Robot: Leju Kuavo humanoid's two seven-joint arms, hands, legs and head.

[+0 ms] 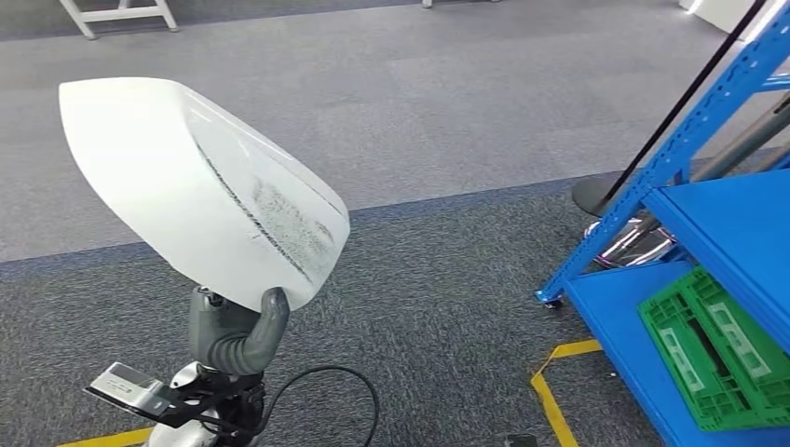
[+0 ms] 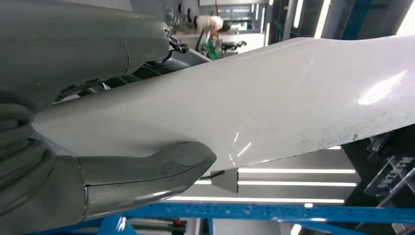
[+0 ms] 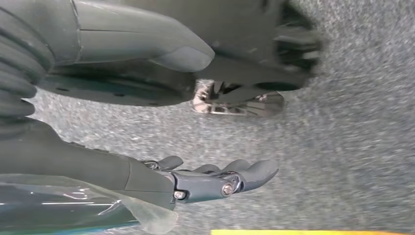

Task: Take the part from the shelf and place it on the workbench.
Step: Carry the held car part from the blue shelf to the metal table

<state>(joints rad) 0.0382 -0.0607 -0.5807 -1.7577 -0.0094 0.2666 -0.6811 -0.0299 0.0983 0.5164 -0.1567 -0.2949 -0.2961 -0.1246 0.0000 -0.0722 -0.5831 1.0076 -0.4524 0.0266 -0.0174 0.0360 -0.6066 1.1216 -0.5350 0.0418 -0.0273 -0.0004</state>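
A large white curved shell part point(image 1: 200, 186), scuffed with dark speckles along one edge, stands raised over the grey carpet at the left of the head view. My left hand point(image 1: 238, 333) grips its lower edge, the thick grey thumb pressed against the near face. The left wrist view shows the same white part point(image 2: 274, 98) lying across my left hand point(image 2: 127, 176), thumb on its surface. My right hand point(image 3: 215, 178) hangs over the carpet with fingers apart and nothing in it.
A blue metal shelf rack point(image 1: 708, 223) stands at the right, with a green plastic crate point(image 1: 722, 349) on its lower level. Yellow tape point(image 1: 550, 391) marks the floor beside it. A black cable point(image 1: 345, 391) loops near my left arm. A round black stand base point(image 1: 596, 196) sits behind the rack.
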